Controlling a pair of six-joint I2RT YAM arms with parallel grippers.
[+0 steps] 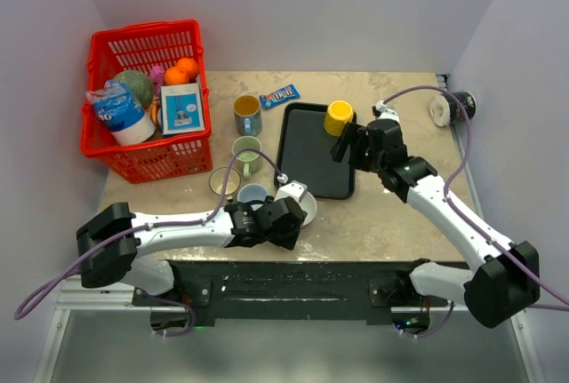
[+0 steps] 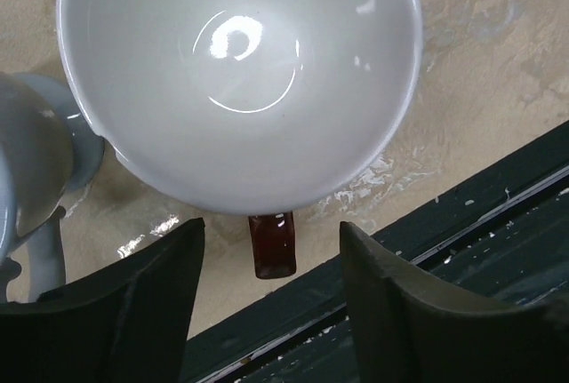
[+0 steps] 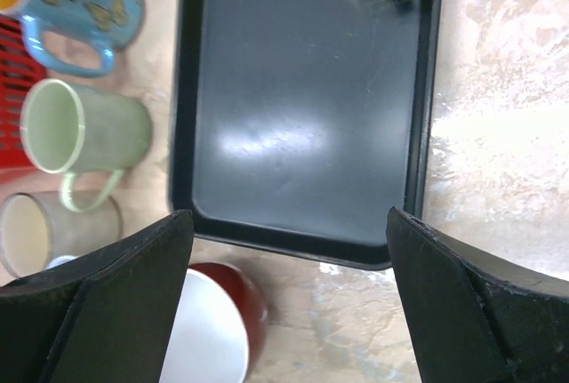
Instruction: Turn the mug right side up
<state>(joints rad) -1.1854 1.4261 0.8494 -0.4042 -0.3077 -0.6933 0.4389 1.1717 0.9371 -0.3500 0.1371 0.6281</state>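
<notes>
Nearest to us, in the left wrist view, the left fingers (image 2: 133, 303) stand apart at the bottom edge and hold nothing. In the gap between them we see the dark red handle (image 2: 272, 245) of the mug (image 2: 240, 90), and neither finger seems to touch it. The mug lies at 12 o'clock from these fingers, very near, and its handle points to 6 o'clock, straight into the gap. Its white inside faces the camera as an almost round mouth. The top external view also shows this white inside from above, so we judge that the long axis of the mug is about upright, with the mouth up and the base on the worktop (image 2: 498, 63). We cannot exclude a small tilt.

A pale mug (image 2: 27, 179) stands just beside it at 9 o'clock.

The right fingers (image 3: 107, 303) are wide apart and empty. They hang over the black tray (image 3: 302, 134), at about 2 o'clock from the mug and well apart from it, so the left arm is clearly the nearer one.

In our judgement the turning looks done. The coming move depends on the handle in the gap: the left fingers should draw back toward 6 o'clock, along the line of the handle, so that they do not catch it.
</notes>
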